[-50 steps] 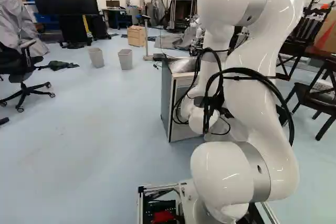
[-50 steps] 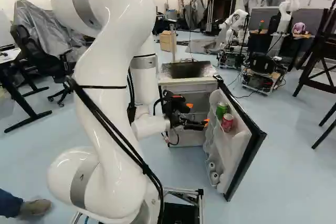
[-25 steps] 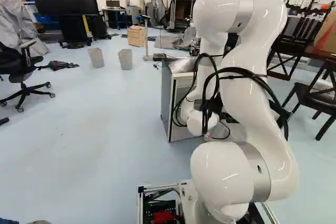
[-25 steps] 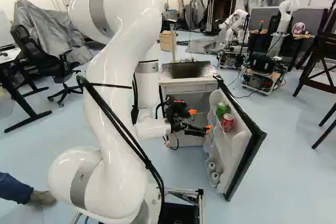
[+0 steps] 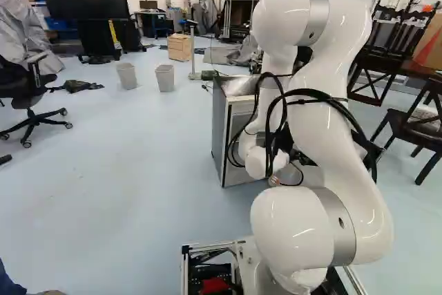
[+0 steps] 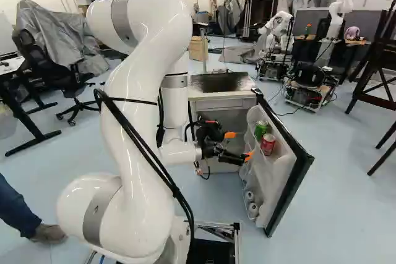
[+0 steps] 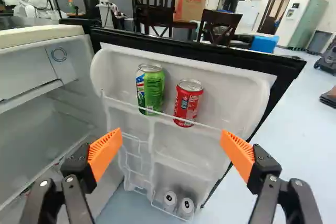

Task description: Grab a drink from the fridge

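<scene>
My gripper (image 6: 239,146) points at the inside of the opened fridge door (image 6: 281,180) in the right base view. In the wrist view the gripper (image 7: 170,148) stands wide open, nothing between its orange pads. Ahead of it, the door's upper shelf holds a green can (image 7: 150,88) and a red can (image 7: 187,103) side by side, both upright behind a clear rail. The red can is nearer the middle line between the fingers. Two pale cans (image 7: 170,200) lie in the lowest door shelf. The fridge body (image 6: 219,97) stands beside the door, its inside partly visible.
The black door edge (image 7: 286,72) slants past one finger. Another robot (image 6: 278,26) stands behind the fridge in the right base view. Dark wooden chairs (image 5: 421,119) are at the right of the left base view. A person's leg and shoe (image 6: 48,233) show left of my arm's base.
My arm has lowered somewhat at its elbow, and the gripper has shifted slightly toward the door's shelf. The base has not moved. A person's leg has come further into view on the left.
</scene>
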